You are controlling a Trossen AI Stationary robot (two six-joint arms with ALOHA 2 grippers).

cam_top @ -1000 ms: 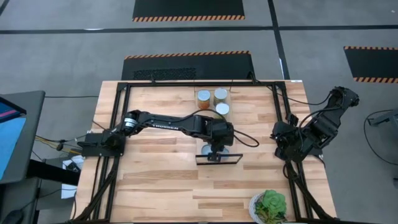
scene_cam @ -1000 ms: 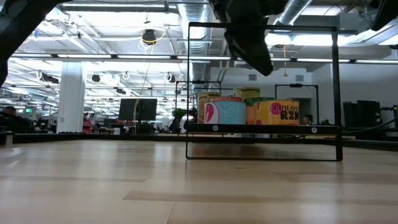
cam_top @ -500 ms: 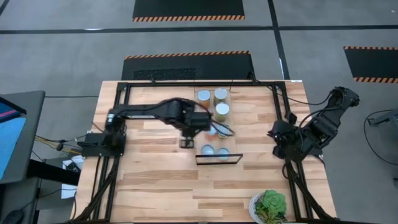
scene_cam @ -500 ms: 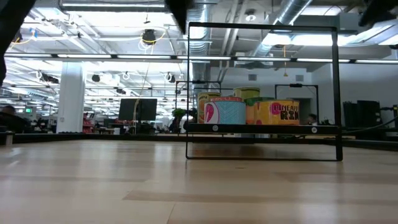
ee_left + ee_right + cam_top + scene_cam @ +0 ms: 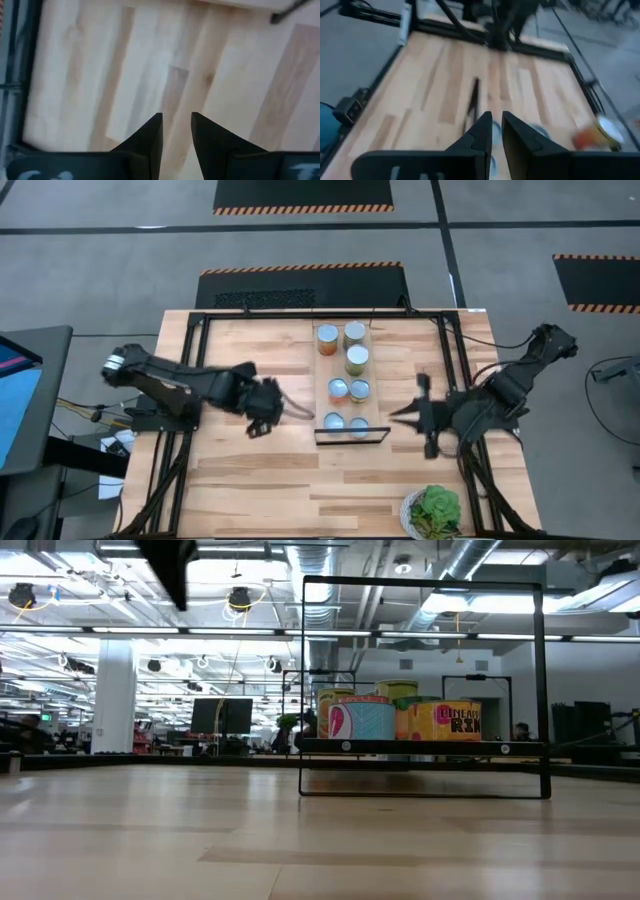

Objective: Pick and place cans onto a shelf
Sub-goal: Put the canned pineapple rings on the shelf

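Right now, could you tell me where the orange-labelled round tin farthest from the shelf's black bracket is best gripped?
Take the orange-labelled tin by its curved side wall, coming straight down from above: it stands upright, silver top up. A front-and-back pinch probably fits best, as a neighbouring tin sits close on its right.

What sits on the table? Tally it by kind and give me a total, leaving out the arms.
Cans: 7
Shelf: 1
Leafy green plant: 1
Total: 9
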